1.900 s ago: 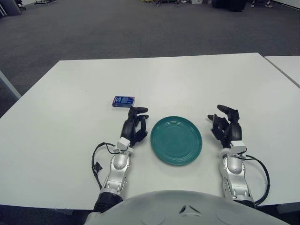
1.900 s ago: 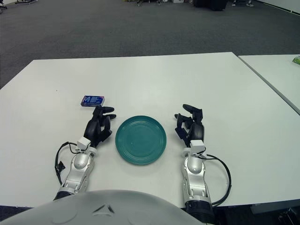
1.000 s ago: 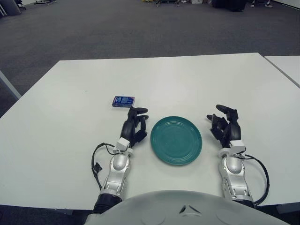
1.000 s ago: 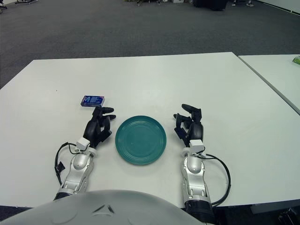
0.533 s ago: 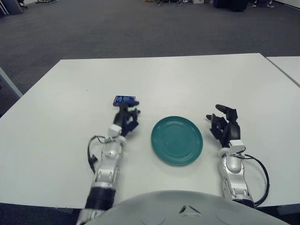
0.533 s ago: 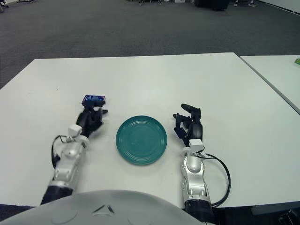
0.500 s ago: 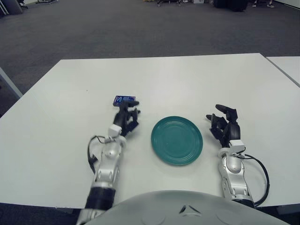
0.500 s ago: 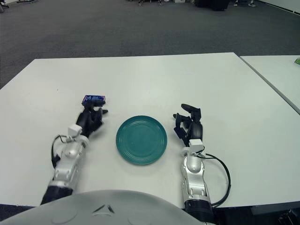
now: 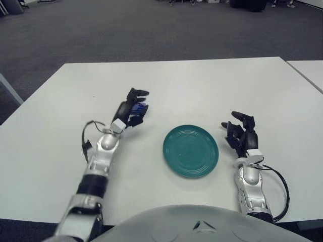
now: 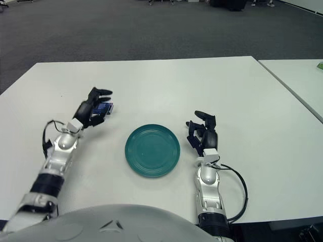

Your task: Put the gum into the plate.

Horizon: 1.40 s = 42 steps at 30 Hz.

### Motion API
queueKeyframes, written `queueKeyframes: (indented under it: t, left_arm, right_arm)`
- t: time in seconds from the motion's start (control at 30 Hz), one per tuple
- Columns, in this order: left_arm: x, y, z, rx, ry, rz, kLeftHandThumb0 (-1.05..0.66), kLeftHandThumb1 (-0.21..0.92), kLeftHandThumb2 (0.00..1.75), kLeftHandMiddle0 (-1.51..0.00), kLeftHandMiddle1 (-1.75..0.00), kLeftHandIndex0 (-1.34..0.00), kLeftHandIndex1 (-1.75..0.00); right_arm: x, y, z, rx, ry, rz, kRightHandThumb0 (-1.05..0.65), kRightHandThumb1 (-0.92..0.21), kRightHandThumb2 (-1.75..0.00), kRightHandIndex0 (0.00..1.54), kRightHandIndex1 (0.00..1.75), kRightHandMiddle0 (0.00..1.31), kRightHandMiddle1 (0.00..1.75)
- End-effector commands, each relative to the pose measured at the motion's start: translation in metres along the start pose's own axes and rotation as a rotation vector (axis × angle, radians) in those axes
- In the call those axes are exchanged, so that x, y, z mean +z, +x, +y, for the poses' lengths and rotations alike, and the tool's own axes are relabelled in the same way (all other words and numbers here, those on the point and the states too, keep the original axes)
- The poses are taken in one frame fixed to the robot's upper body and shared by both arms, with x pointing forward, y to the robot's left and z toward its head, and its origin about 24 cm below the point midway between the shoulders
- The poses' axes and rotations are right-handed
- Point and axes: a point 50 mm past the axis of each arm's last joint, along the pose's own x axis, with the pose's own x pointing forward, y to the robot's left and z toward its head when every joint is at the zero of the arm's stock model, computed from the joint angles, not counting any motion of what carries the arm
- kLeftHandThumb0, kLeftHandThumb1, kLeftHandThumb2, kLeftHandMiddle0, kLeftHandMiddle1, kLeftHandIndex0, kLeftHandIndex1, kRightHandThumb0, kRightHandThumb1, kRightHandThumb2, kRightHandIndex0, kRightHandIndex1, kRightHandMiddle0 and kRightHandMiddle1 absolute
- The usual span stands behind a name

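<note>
Left robot hand [image 9: 132,107] over one gum pack [image 9: 140,107]; one plate [image 9: 191,150].

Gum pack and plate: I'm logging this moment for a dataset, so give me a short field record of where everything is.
gum pack: small blue pack on the white table, left of the plate
plate: teal, round, nothing on it, on the table between the two hands
left hand: over the gum pack with fingers spread, holding nothing
right hand: shows to the right of the plate, fingers relaxed, holding nothing
task state: gum not yet in the plate
</note>
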Motion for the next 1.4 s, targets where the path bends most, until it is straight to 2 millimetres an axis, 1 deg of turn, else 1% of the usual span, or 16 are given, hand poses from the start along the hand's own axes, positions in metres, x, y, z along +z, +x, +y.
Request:
queueKeyframes:
  t: [0.0, 0.1, 0.17, 0.23, 0.3, 0.37, 0.53, 0.63, 0.77, 0.9, 1.1, 1.2, 1.37]
  left_arm:
    - [0.008, 0.021, 0.014, 0.001, 0.155, -0.108, -0.71, 0.92, 0.45, -0.14, -0.51, 0.00, -0.89]
    - [-0.001, 0.028, 0.021, -0.028, 0.254, -0.110, -0.74, 0.92, 0.40, -0.14, -0.46, 0.00, -0.90]
    - [-0.010, 0.032, 0.027, -0.064, 0.308, -0.078, -0.77, 0.92, 0.40, -0.14, -0.44, 0.00, -0.91]
    - [-0.013, 0.037, 0.029, -0.107, 0.351, -0.057, -0.81, 0.92, 0.42, -0.13, -0.42, 0.00, -0.91]
    - [-0.013, 0.041, 0.030, -0.132, 0.372, -0.051, -0.82, 0.92, 0.43, -0.12, -0.41, 0.00, -0.91]
    - [-0.015, 0.046, 0.029, -0.194, 0.423, -0.033, -0.84, 0.92, 0.45, -0.11, -0.40, 0.00, -0.90]
    - [-0.021, 0.062, 0.027, -0.343, 0.552, 0.059, -0.89, 0.92, 0.48, -0.09, -0.37, 0.00, -0.84]
    - [-0.025, 0.067, 0.027, -0.400, 0.604, 0.106, -0.91, 0.92, 0.47, -0.08, -0.34, 0.00, -0.80]
    - [-0.036, 0.066, 0.024, -0.460, 0.678, 0.176, -0.93, 0.92, 0.44, -0.08, -0.32, 0.00, -0.80]
    - [-0.044, 0.060, 0.022, -0.507, 0.739, 0.203, -0.93, 0.92, 0.40, -0.09, -0.31, 0.00, -0.84]
    - [-0.046, 0.058, 0.021, -0.553, 0.776, 0.201, -0.95, 0.92, 0.35, -0.10, -0.31, 0.00, -0.88]
    - [-0.050, 0.054, 0.020, -0.598, 0.808, 0.212, -0.99, 0.92, 0.34, -0.09, -0.31, 0.00, -0.91]
    - [-0.055, 0.051, 0.019, -0.667, 0.843, 0.263, -1.04, 0.92, 0.30, -0.07, -0.29, 0.00, -0.96]
  right_arm:
    - [-0.037, -0.024, -0.001, 0.001, -0.014, 0.202, -0.55, -0.92, -0.67, 0.53, 0.86, 0.07, 1.16]
    - [-0.037, -0.025, -0.002, 0.000, -0.016, 0.202, -0.55, -0.92, -0.68, 0.53, 0.86, 0.06, 1.15]
    - [-0.037, -0.026, -0.003, 0.000, -0.018, 0.201, -0.56, -0.92, -0.68, 0.53, 0.86, 0.06, 1.15]
    - [-0.036, -0.027, -0.003, -0.001, -0.021, 0.199, -0.55, -0.92, -0.68, 0.53, 0.86, 0.06, 1.15]
    - [-0.036, -0.027, -0.004, -0.002, -0.022, 0.198, -0.55, -0.92, -0.68, 0.53, 0.86, 0.06, 1.15]
    - [-0.036, -0.029, -0.005, -0.004, -0.024, 0.198, -0.55, -0.92, -0.67, 0.53, 0.86, 0.05, 1.15]
    - [-0.036, -0.031, -0.007, -0.013, -0.025, 0.200, -0.53, -0.92, -0.67, 0.53, 0.85, 0.05, 1.15]
    - [-0.035, -0.033, -0.009, -0.017, -0.028, 0.198, -0.53, -0.92, -0.66, 0.53, 0.85, 0.05, 1.16]
    - [-0.035, -0.036, -0.011, -0.026, -0.032, 0.193, -0.53, -0.92, -0.66, 0.53, 0.85, 0.06, 1.17]
    - [-0.036, -0.039, -0.014, -0.035, -0.032, 0.197, -0.53, -0.92, -0.66, 0.53, 0.86, 0.07, 1.18]
    - [-0.037, -0.042, -0.017, -0.044, -0.033, 0.202, -0.52, -0.92, -0.66, 0.53, 0.86, 0.06, 1.18]
    - [-0.036, -0.044, -0.019, -0.052, -0.038, 0.207, -0.52, -0.92, -0.66, 0.51, 0.85, 0.06, 1.18]
    - [-0.035, -0.046, -0.021, -0.059, -0.043, 0.211, -0.52, -0.92, -0.67, 0.50, 0.83, 0.07, 1.18]
